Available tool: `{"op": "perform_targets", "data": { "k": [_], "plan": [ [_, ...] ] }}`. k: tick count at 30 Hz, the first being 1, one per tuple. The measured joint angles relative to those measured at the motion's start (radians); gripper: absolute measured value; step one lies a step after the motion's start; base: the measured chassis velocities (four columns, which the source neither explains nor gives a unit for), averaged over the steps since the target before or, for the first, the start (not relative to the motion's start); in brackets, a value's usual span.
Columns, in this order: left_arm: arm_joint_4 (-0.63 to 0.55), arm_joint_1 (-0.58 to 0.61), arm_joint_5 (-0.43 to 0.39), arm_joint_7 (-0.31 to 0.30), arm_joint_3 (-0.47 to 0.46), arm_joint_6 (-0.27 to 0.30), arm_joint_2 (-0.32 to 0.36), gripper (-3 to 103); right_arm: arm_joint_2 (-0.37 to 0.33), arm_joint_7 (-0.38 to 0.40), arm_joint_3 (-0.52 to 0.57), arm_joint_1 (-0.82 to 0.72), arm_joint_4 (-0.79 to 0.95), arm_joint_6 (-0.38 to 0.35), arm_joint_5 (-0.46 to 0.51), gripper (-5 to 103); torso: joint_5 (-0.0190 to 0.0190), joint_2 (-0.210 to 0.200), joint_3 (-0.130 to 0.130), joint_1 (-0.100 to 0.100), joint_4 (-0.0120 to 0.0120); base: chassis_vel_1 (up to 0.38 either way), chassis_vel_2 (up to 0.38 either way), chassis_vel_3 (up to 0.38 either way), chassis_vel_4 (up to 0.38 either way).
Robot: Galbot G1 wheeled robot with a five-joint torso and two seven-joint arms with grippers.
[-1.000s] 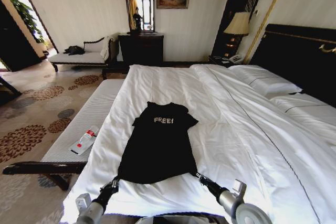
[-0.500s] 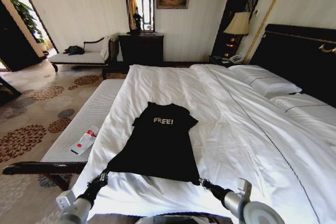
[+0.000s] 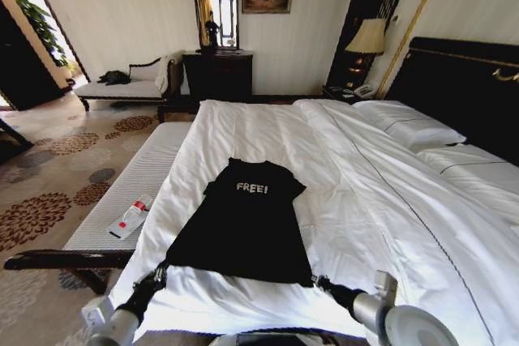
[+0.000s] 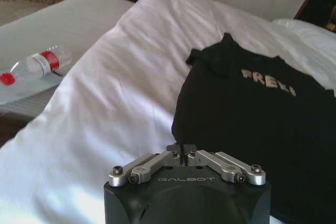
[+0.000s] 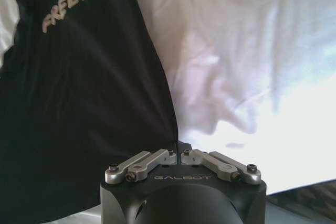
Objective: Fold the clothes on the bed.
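T-shirt (image 3: pixel 243 228): one, black, with pale "FREE!" lettering across the chest — laid flat on the white duvet near the foot of the bed, collar toward the far end, hem toward the robot.
Bed (image 3: pixel 381 200): one, with a white duvet and a dark headboard on the right side of the head view.
Pillows (image 3: pixel 413 131): two are counted, white, set against the headboard.
Left gripper (image 3: pixel 159 271): placed at the hem's left corner, low over the duvet edge; the arm is stretched forward from the lower left of the head view. In the left wrist view the fingers (image 4: pixel 157 159) are seen closed together with the hem corner pinched between the tips.
Right gripper (image 3: pixel 319 282): placed at the hem's right corner, the arm reaching in from the lower right. In the right wrist view the fingers (image 5: pixel 207 157) are pressed together on the edge of the black cloth.
Hem: held at both corners and drawn wide between the two grippers.
Bench (image 3: pixel 122 200): one, pale and striped, just beside the bed on the left.
Bottle (image 3: pixel 132 216): one, clear with a red label and cap — lying on its side on the bench.
Lamp (image 3: pixel 366 38): one, lit, beyond the far corner of the bed.
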Motion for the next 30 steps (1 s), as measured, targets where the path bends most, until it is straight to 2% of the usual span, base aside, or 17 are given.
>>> {"op": "perform_targets", "data": {
  "k": [9,23,24,25,26,28,29,30],
  "plan": [
    [0.033,0.100,0.056,0.026,0.033,-0.059,-0.023,1,0.005,-0.029,-0.011,-0.044,-0.022,-0.004,-0.106,0,-0.0001,0.000,0.000,0.000,0.0000,0.000,0.000,0.000,0.000],
    [0.073,0.099,0.068,0.025,0.051,-0.088,-0.038,1,0.031,-0.038,-0.073,-0.038,-0.032,-0.002,-0.168,0,-0.0002,0.000,0.000,0.000,0.0000,0.000,0.000,0.000,0.000],
    [0.075,0.097,0.069,0.022,0.054,-0.088,-0.039,-2,0.032,-0.041,-0.077,-0.037,-0.033,-0.002,-0.174,-2,-0.0003,0.000,0.000,0.000,0.0000,0.000,0.000,0.000,0.000],
    [0.075,0.094,0.070,0.018,0.059,-0.088,-0.040,2,0.033,-0.046,-0.080,-0.037,-0.033,-0.002,-0.180,3,-0.0002,0.000,0.000,0.000,-0.0001,0.000,0.000,0.000,0.000],
    [0.075,0.094,0.070,0.018,0.059,-0.088,-0.040,2,0.033,-0.046,-0.080,-0.037,-0.033,-0.002,-0.180,3,-0.0002,0.000,0.000,0.000,-0.0001,0.000,0.000,0.000,0.000],
    [0.076,0.086,0.096,0.009,0.070,-0.087,-0.046,12,0.035,-0.076,-0.086,-0.037,-0.033,-0.001,-0.222,14,-0.0001,0.000,0.000,0.000,0.0000,0.000,0.000,0.000,0.000],
    [0.076,0.086,0.096,0.009,0.070,-0.087,-0.046,12,0.035,-0.076,-0.086,-0.037,-0.033,-0.001,-0.222,14,-0.0001,0.000,0.000,0.000,0.0000,0.000,0.000,0.000,0.000],
    [0.076,0.085,0.106,0.009,0.073,-0.087,-0.047,18,0.035,-0.089,-0.087,-0.038,-0.033,0.003,-0.242,14,-0.0001,0.000,0.000,0.000,0.0000,0.000,0.000,0.000,0.000]
  ]
}}
